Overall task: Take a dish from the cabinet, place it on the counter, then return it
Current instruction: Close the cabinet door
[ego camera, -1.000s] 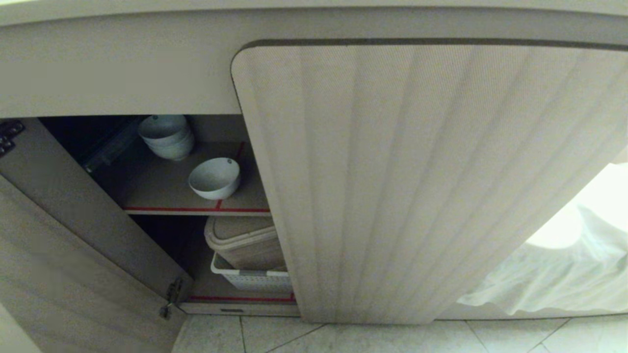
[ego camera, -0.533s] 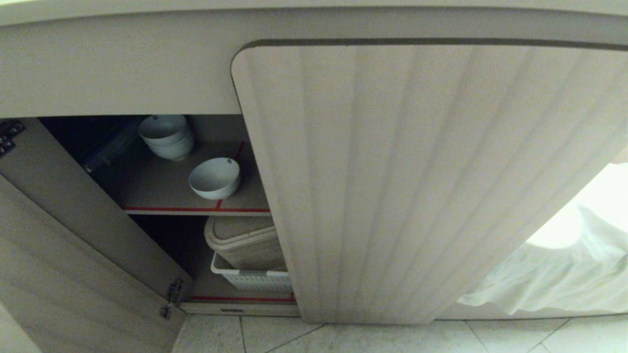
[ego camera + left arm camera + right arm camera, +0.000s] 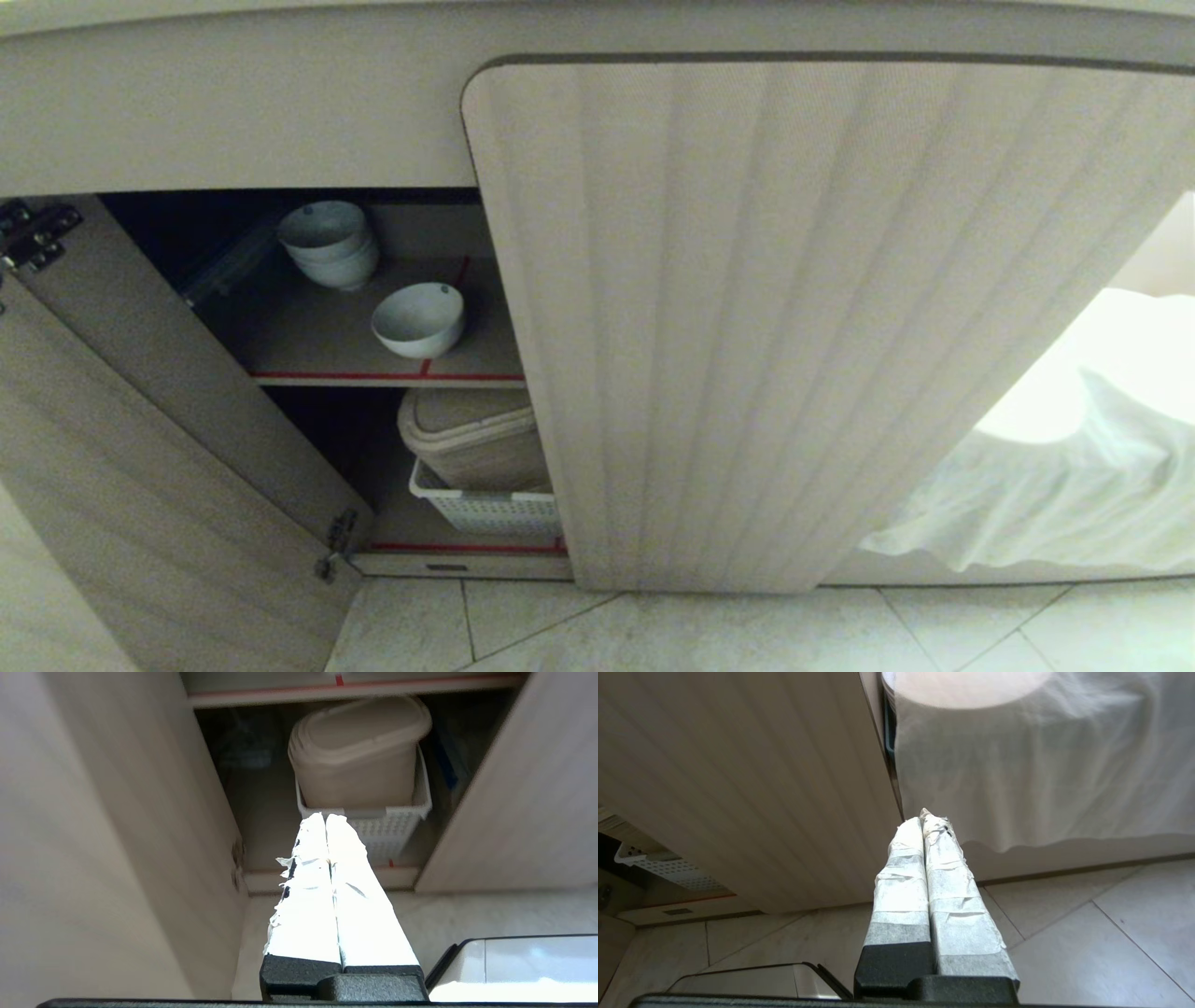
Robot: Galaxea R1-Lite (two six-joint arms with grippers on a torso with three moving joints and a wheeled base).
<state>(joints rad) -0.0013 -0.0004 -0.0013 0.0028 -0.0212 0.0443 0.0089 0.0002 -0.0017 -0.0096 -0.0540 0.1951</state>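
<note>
Two tape-wrapped grippers, left gripper [image 3: 325, 817] and right gripper [image 3: 923, 816], hang pressed together and empty outside the low beige ribbed cabinet [image 3: 747, 327]. The small glossy white ceramic dish [image 3: 418, 320] sits on its red-edged shelf [image 3: 308, 347], before the stacked bowls [image 3: 330, 245]. Spread the jaws first, then reach through the doorway squarely.

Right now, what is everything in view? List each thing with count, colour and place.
dish: one, white, upright at the upper shelf's front.
stacked bowls: one stack, pale grey-white, behind the dish.
cabinet: one, beige; left door open, ribbed right door shut.
red tape: strips edging both shelves.
lidded bin: one, beige, in a white basket, lower shelf.
cloth: one, white, draped right of the cabinet.
floor: pale tiles.
left gripper: shut, facing the basket.
right gripper: shut, before the ribbed door.
</note>
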